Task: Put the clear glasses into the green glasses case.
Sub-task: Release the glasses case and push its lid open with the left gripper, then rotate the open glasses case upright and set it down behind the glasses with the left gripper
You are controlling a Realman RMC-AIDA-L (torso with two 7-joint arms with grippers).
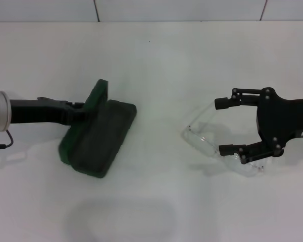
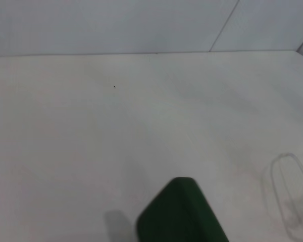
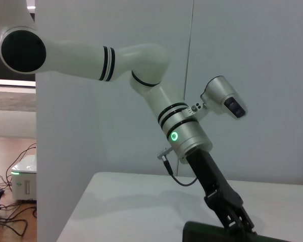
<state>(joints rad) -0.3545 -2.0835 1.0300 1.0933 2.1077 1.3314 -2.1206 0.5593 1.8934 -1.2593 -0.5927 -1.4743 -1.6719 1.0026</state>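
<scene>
The green glasses case (image 1: 98, 138) lies open at the left of the white table, its lid (image 1: 98, 96) standing up. My left gripper (image 1: 82, 112) reaches in from the left and is closing on the lid's edge. The right wrist view shows that arm coming down onto the case's dark edge (image 3: 212, 233). A corner of the case (image 2: 179, 212) also shows at the bottom of the left wrist view. The clear glasses (image 1: 202, 140) lie on the table to the right and appear faintly in the left wrist view (image 2: 290, 201). My right gripper (image 1: 223, 126) is open over them, with one finger (image 1: 232, 149) across the lens.
The white table (image 1: 151, 60) runs back to a pale wall with panel seams. In the right wrist view the left arm (image 3: 141, 70) stretches across, and cables and a small white device (image 3: 22, 176) sit on the floor beyond the table edge.
</scene>
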